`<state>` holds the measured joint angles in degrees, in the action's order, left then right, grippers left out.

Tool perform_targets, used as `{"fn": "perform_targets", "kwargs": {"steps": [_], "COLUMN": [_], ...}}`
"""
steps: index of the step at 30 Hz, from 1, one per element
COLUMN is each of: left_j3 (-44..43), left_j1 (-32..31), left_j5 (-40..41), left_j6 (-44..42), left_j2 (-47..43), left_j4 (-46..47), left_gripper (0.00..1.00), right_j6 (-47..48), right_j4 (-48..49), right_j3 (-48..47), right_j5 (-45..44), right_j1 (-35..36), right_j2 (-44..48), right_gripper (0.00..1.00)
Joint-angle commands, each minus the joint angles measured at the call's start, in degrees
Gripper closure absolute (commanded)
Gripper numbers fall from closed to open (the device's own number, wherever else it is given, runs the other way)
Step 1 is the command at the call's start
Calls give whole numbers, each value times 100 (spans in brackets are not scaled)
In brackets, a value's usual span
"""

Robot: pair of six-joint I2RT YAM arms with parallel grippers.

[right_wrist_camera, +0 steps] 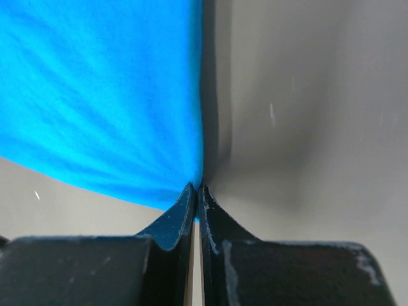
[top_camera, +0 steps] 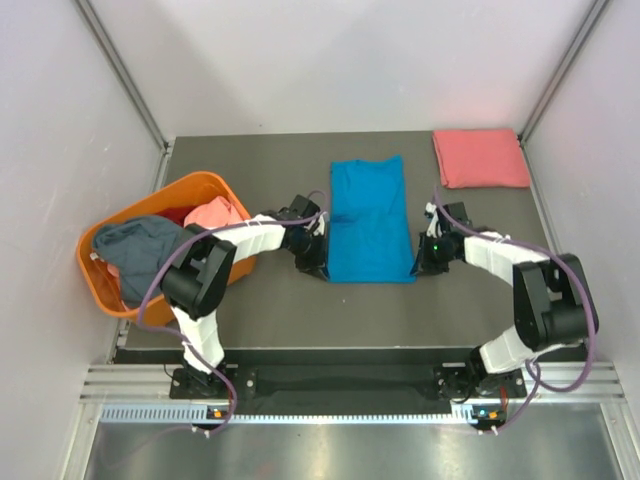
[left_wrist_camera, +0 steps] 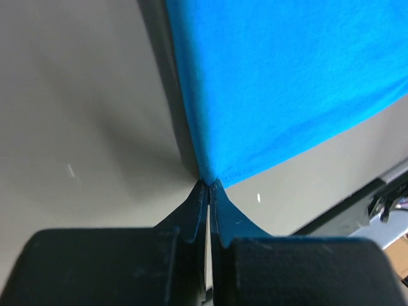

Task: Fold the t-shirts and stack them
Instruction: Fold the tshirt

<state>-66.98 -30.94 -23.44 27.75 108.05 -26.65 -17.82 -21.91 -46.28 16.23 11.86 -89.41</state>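
Blue and limp, the blue shirt (top_camera: 370,222) lies flat as a long strip running away from both sets of fingertips, its near hem spanning the gap between them. It looks light, soft and without stiffness. It should drape and sag wherever it is not held, and a pinch on one layer could slip or leave the under layer behind.

The near corners seem the right places to hold, and both are taken. The left gripper (left_wrist_camera: 208,186) has its fingers pressed together on the near left corner, with cloth fanning out from the tips. The right gripper (right_wrist_camera: 196,189) is pinched the same way on the near right corner. Creases radiate from each pinch, which suggests a firm hold. Lifting both corners evenly should keep the hem straight.

The count is one blue shirt at the fingers. One pink shirt (top_camera: 480,157), folded into a rectangle, sits well beyond the right fingers towards the far corner of the table (top_camera: 260,300). One orange basket (top_camera: 195,185) stands outward of the left fingers, beside that arm. It holds one grey shirt (top_camera: 140,250) and at least one salmon shirt (top_camera: 215,213), both crumpled. A darker red patch between them may be another, but I cannot tell.
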Motion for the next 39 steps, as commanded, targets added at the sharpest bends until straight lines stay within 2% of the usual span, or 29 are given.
{"fn": "perform_targets", "kwargs": {"steps": [1,3,5,6,7,8,14,16,17,20,24,29,32,35,39], "left_j3": [369,527,572,546,528,485,-419,-648,-867,-1324,-1931,-2844,-3354,-3629,-3717], "left_j1": [-61,-114,-184,-211,-228,-237,-237,-237,-229,-228,-228,-202,-141,-62,53], "left_j5": [401,480,481,403,402,428,955,833,728,736,516,542,840,1271,1264], "left_j6": [134,205,188,135,91,47,-138,-225,-304,-410,-437,-542,-604,-621,-613], "left_j2": [-600,-854,-978,-1057,-1084,-1093,-909,-725,-654,-120,497,1322,1639,1842,2079], "left_j4": [-331,-349,-402,-428,-489,-551,-1008,-982,-956,-833,-631,-542,-709,-789,-771], "left_gripper": [100,99,90,85,82,82,80,80,80,80,81,82,83,83,83], "right_j6": [-45,-81,-98,-107,-133,-160,-213,-204,-221,-388,-372,-335,-494,-477,-424], "right_j4": [-147,-261,-340,-366,-393,-436,-823,-789,-719,-350,563,775,996,952,1109], "right_j3": [400,567,647,655,647,621,32,-195,-240,-434,-636,-1435,-1673,-1937,-2130], "right_j5": [-330,-480,-533,-542,-533,-550,-839,-745,-648,-192,196,328,180,-111,2], "right_j1": [-17,-8,-8,1,-8,1,-17,-26,-26,-17,-25,-52,-52,-61,-122], "right_j2": [572,862,1030,1170,1232,1293,1391,1286,1224,918,355,-795,-1086,-1368,-1729], "right_gripper": [100,100,95,85,80,76,70,73,79,88,91,93,95,96,97]}}
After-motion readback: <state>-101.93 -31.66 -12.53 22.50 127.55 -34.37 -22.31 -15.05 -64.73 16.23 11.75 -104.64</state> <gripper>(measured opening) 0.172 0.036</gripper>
